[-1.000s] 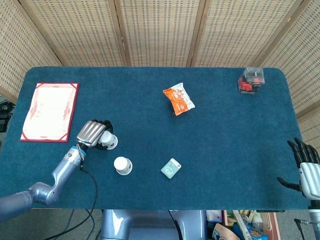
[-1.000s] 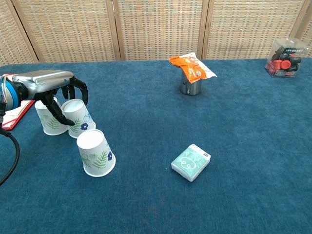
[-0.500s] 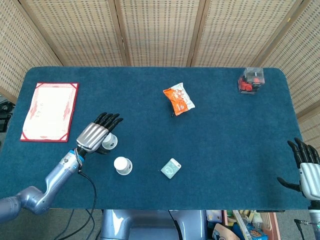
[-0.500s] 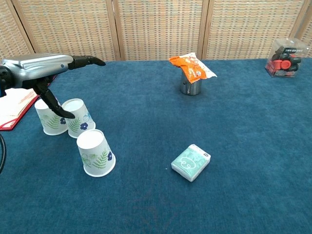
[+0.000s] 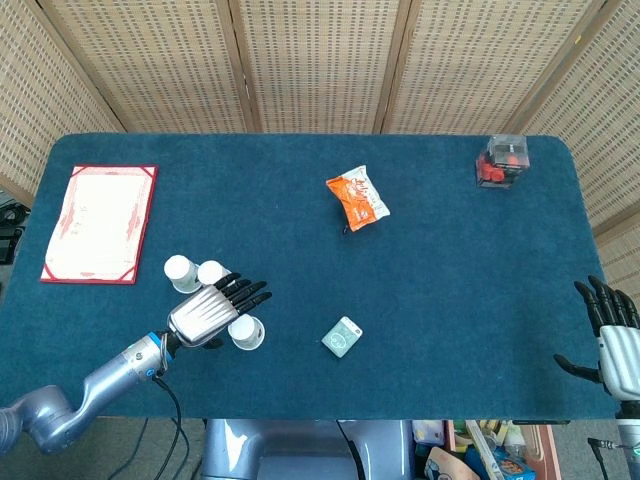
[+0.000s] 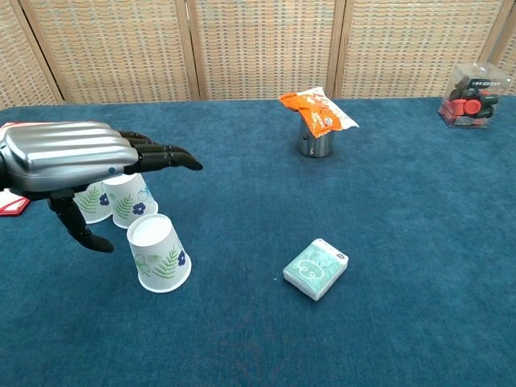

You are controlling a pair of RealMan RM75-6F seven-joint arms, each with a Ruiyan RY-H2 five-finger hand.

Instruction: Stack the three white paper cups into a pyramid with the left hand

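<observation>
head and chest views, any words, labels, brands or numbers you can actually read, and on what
None can be read.
Red folder: printed page inside, too small to read.
Orange snack bag: white markings, blurred.
Green packet: pale pattern, no legible text.
Clear box: dark strip on top, print too small.
Paper cups: leaf and flower prints only.

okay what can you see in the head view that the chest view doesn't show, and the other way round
Only the head view shows the right hand, open at the table's near right edge, and the whole red folder. Only the chest view shows the metal can under the orange snack bag and the cups' leaf prints. Both show the left hand open above the three paper cups, the mint packet and the clear box.
</observation>
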